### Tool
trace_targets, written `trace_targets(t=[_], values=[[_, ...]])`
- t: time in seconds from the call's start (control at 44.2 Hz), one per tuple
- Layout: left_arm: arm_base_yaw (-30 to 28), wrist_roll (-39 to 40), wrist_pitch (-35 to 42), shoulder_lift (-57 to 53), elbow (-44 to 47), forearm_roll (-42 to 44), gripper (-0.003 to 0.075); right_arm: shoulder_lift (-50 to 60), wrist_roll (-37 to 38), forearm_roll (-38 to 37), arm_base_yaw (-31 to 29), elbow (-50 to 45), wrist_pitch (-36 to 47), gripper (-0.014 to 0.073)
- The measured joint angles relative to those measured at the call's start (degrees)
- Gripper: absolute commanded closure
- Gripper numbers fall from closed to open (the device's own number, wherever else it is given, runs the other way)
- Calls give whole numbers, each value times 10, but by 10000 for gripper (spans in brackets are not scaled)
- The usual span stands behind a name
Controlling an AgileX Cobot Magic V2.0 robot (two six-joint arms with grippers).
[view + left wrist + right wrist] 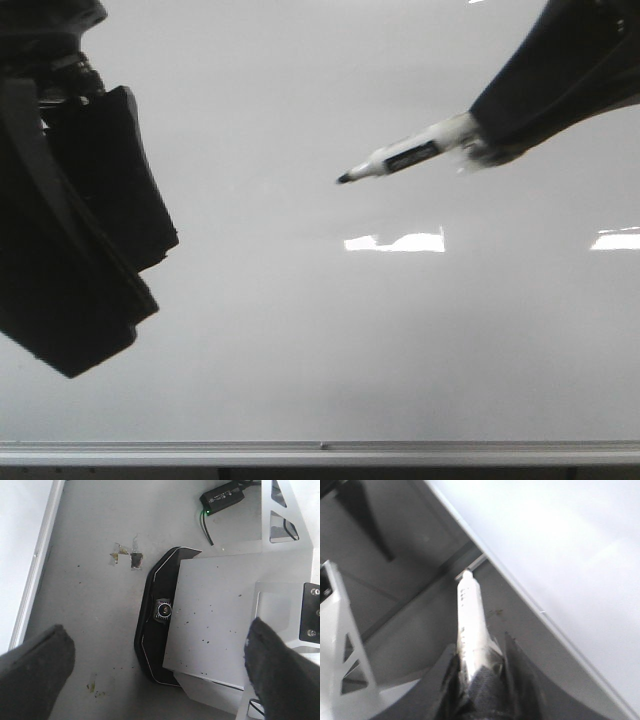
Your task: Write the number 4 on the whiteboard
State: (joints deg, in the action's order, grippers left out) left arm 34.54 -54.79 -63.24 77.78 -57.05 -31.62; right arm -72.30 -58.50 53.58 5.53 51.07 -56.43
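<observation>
Over 1 whiteboard [300, 350]: right pincer [479, 667] clamps 1 marker [395, 160]; left pincer [160, 672] spread, holding nothing.

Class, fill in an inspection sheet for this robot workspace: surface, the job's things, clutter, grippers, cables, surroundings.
Surface: large glossy pale grey whiteboard with silver edge rail, showing bright light reflections.
Job's things: white marker with black tip; no number 4 seen on the board.
Clutter: small scraps of debris on the grey floor.
Grippers: right gripper shut on the marker; left gripper open, holding nothing.
Cables: black cable running from a small black box with a green light.
Surroundings: grey floor, silver metal plate, black curved base.
</observation>
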Motion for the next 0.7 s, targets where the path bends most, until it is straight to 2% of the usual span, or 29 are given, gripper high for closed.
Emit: trace_targets(t=[0.159,0.272,0.34,0.566,0.702], values=[[0,0,0,0,0,0,436,39,7,-1,-71,-1,50,704],[0,0,-1,0,0,0,634,41,13,-1,-80,-1,74,704],[0,0,-1,0,0,0,725,41,14,-1,-81,-1,88,704],[0,0,-1,0,0,0,741,41,29,-1,-81,-1,149,704],[0,0,-1,0,0,0,741,22,46,1,-81,34,163,704]])
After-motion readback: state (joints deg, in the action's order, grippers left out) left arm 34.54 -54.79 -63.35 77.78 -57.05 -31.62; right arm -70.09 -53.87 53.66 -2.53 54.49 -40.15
